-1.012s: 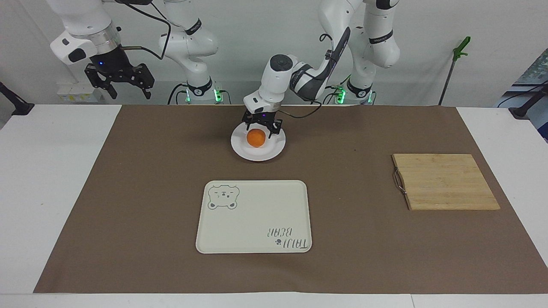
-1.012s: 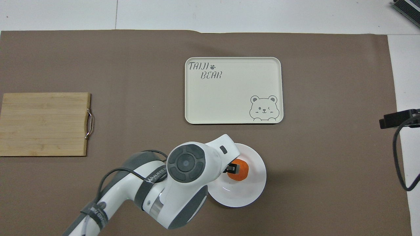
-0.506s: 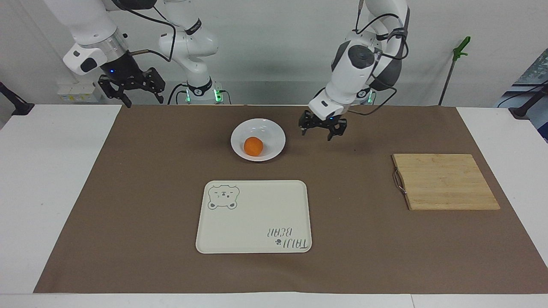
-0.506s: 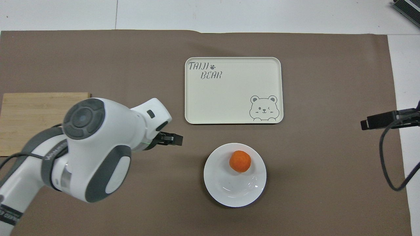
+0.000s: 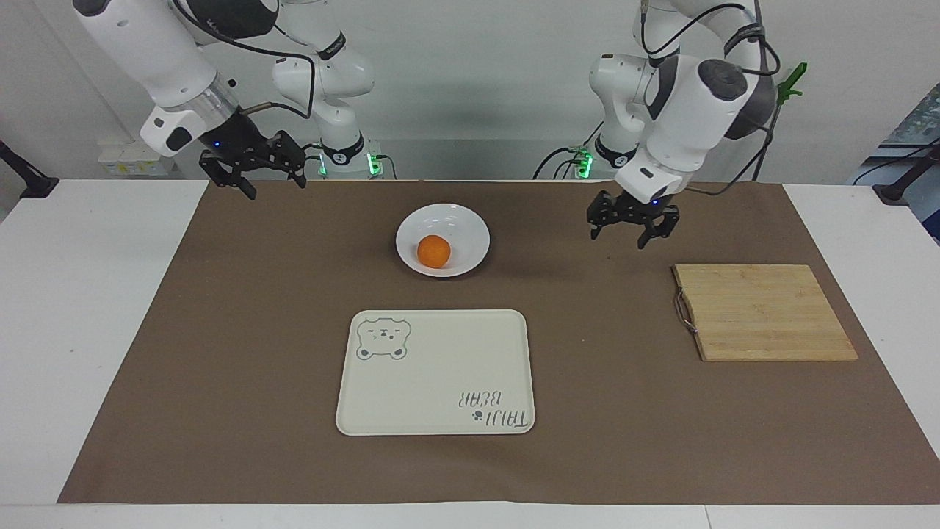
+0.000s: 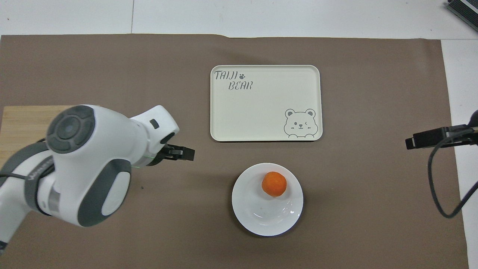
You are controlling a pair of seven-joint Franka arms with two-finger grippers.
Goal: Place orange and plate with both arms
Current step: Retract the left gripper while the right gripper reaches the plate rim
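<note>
The orange lies in the white plate, which sits on the brown mat at mid-table, nearer to the robots than the tray. My left gripper hangs open and empty over the mat between the plate and the cutting board. In the overhead view the arm covers it, and only one of its fingers pokes out. My right gripper is open and empty, raised over the mat's edge toward the right arm's end. Only a dark tip of the right gripper enters the overhead view.
A cream tray with a bear drawing lies farther from the robots than the plate. A wooden cutting board with a metal handle lies toward the left arm's end, partly covered by the left arm in the overhead view.
The left gripper has lifted off the orange and swung away toward the cutting board, leaving the orange on the plate. The right gripper has drifted lower and toward the plate.
</note>
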